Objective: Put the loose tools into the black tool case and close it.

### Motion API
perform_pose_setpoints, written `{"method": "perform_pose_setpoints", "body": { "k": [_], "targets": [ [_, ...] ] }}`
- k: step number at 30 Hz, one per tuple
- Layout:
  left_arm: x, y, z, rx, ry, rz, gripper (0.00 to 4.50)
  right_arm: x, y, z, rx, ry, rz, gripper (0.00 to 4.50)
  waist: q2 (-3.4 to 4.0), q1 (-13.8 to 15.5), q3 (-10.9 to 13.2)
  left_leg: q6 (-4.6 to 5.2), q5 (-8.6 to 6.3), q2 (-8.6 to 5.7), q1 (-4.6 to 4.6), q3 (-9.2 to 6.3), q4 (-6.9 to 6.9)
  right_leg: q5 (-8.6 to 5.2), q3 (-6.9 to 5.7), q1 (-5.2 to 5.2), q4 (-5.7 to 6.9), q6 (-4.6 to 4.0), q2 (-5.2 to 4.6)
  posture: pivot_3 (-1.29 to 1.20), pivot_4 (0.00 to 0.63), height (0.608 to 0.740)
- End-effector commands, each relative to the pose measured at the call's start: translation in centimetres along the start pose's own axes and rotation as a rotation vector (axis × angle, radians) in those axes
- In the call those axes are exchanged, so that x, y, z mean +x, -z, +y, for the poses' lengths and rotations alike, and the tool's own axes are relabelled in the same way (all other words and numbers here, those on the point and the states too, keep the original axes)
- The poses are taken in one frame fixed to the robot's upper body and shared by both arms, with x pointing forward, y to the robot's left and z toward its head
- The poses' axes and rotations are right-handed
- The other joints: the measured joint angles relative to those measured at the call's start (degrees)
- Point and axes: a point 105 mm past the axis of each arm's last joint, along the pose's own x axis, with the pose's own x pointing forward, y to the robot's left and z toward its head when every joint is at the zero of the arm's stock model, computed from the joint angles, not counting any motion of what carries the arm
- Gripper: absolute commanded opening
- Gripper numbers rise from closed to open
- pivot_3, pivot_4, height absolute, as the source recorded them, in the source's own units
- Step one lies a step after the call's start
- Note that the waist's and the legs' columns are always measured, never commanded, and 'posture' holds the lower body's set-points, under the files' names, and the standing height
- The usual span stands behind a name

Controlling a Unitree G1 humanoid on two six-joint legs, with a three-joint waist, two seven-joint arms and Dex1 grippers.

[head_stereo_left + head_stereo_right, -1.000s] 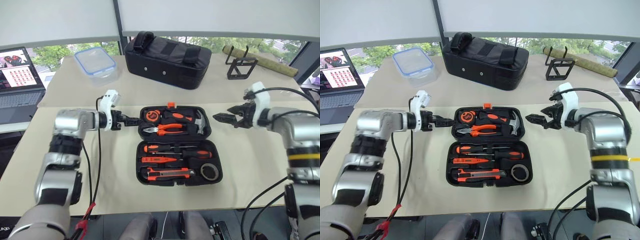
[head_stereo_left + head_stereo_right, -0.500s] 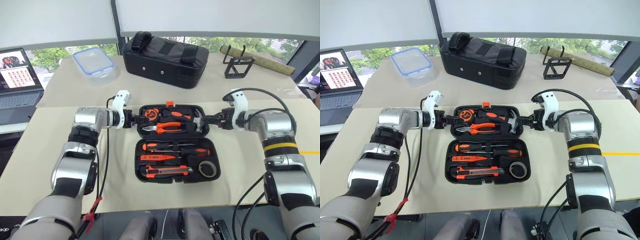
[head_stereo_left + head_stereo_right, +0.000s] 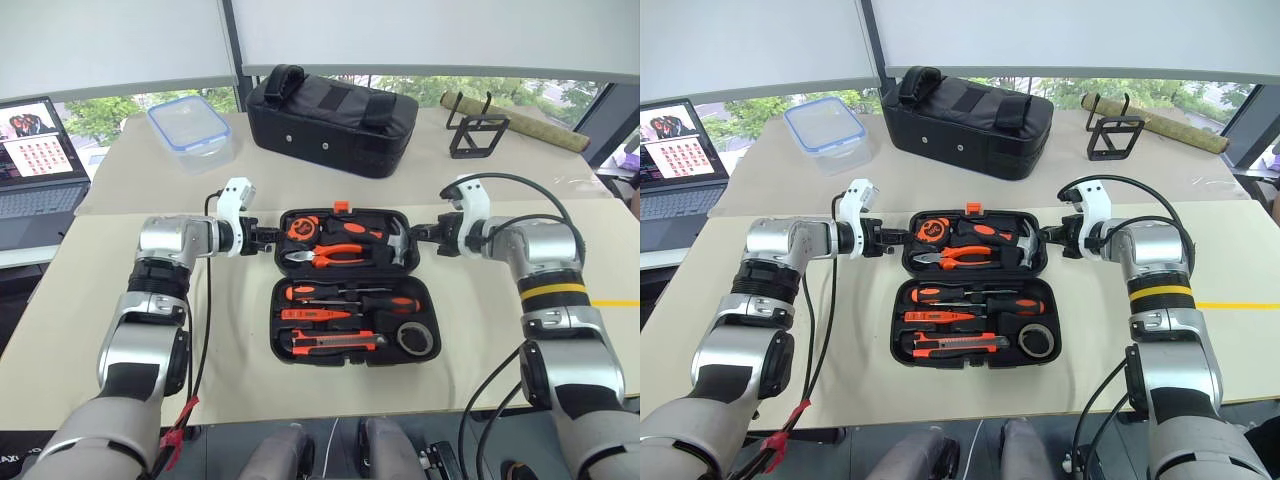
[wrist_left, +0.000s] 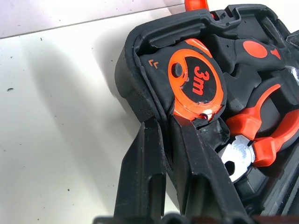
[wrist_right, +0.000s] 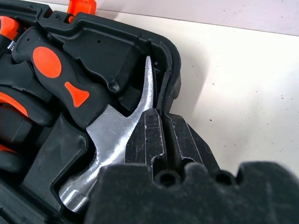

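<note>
The black tool case point(image 3: 350, 276) lies open on the table, its orange latch point(image 3: 341, 209) at the far edge. In the near half rest two black-and-orange screwdrivers point(image 3: 350, 295), a slim orange screwdriver point(image 3: 320, 314), the utility knife point(image 3: 335, 345) and the grey tape roll point(image 3: 417, 340). An orange tape measure point(image 4: 194, 84), pliers point(image 3: 335, 256) and a hammer point(image 5: 117, 135) fill the far half. My left gripper point(image 3: 268, 237) is shut on the far half's left rim point(image 4: 140, 93), one finger inside and one outside. On the right rim point(image 5: 166, 60) my right gripper point(image 3: 418, 237) is shut the same way.
Behind the case stands a larger black fabric bag point(image 3: 330, 118). A clear lidded container point(image 3: 190, 125) and a laptop point(image 3: 35, 150) are at the far left. A black wire stand point(image 3: 480, 135) and a rolled mat point(image 3: 520, 115) sit at the far right.
Both grippers have gone from open to shut on the rims of the case's far half. The right gripper moved inward to the case's right side. The camera shifted slightly.
</note>
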Motion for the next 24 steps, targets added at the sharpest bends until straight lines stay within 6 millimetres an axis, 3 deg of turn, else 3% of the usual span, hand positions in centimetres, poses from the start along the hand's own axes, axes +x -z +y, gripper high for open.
{"method": "perform_pose_setpoints", "body": {
  "k": [1, 8, 11, 13, 15, 19, 24],
  "targets": [
    [0.6, -3.0, -1.2, 0.104, 0.013, -0.137, 0.0, -0.6, -5.8, 1.1, -0.105, -0.001, -0.198, 0.04, 0.0, 0.0, 0.0, -0.01, 0.01, 0.0, -0.01, 0.0, 0.0, 0.0, 0.0, -0.01, 0.0, 0.0, 0.0, 0.0, 0.15, 0.716],
    [0.3, -8.3, -2.2, 0.212, -0.007, -0.375, 0.0, -1.5, -11.2, 1.2, -0.211, 0.079, -0.437, 0.04, -0.03, -0.3, 0.0, -0.07, 0.05, -0.02, -0.22, 0.0, 0.0, 0.03, -0.02, -0.23, -0.01, -0.04, -0.03, 0.0, 0.15, 0.716],
    [0.1, -8.9, -2.5, 0.265, 0.004, -0.422, 0.0, -2.0, -11.8, 1.7, -0.281, 0.08, -0.495, 0.04, -0.03, -0.5, 0.0, -0.06, 0.05, -0.02, -0.51, 0.0, 0.02, 0.03, -0.03, -0.52, -0.01, -0.04, -0.05, 0.0, 0.15, 0.716],
    [0.1, -8.4, -2.6, 0.307, 0.016, -0.424, 0.0, -2.0, -11.1, 2.1, -0.373, 0.078, -0.5, 0.04, -0.03, -0.6, 0.0, -0.05, 0.06, -0.01, -0.78, 0.0, 0.07, 0.04, -0.05, -0.88, 0.04, -0.04, -0.06, 0.0, 0.15, 0.716],
    [0.0, -6.8, -2.7, 0.381, 0.012, -0.443, 0.0, -1.9, -8.9, 2.6, -0.416, 0.077, -0.501, 0.04, 0.01, -0.7, 0.0, -0.04, 0.06, -0.01, -1.1, 0.0, 0.15, 0.04, -0.07, -1.19, 0.08, -0.04, -0.06, 0.0, 0.15, 0.716],
    [-0.3, -4.1, -3.2, 0.506, -0.004, -0.469, 0.0, -2.0, -6.1, 3.2, -0.489, 0.123, -0.521, 0.04, 0.02, -1.5, 0.0, -0.05, 0.05, -0.02, -0.94, -0.09, 0.02, 0.04, -0.17, -1.19, 0.14, -0.04, -0.05, 0.0, 0.15, 0.716],
    [-1.9, -2.0, -3.4, 0.47, -0.064, -0.533, 0.0, -3.3, -3.6, 3.8, -0.582, 0.215, -0.613, 0.04, 0.05, -1.2, -0.2, -0.04, 0.05, -0.05, -0.53, -0.09, -0.04, 0.04, -0.18, -0.74, 0.02, -0.04, 0.0, 0.0, 0.15, 0.716]
  ]
}}
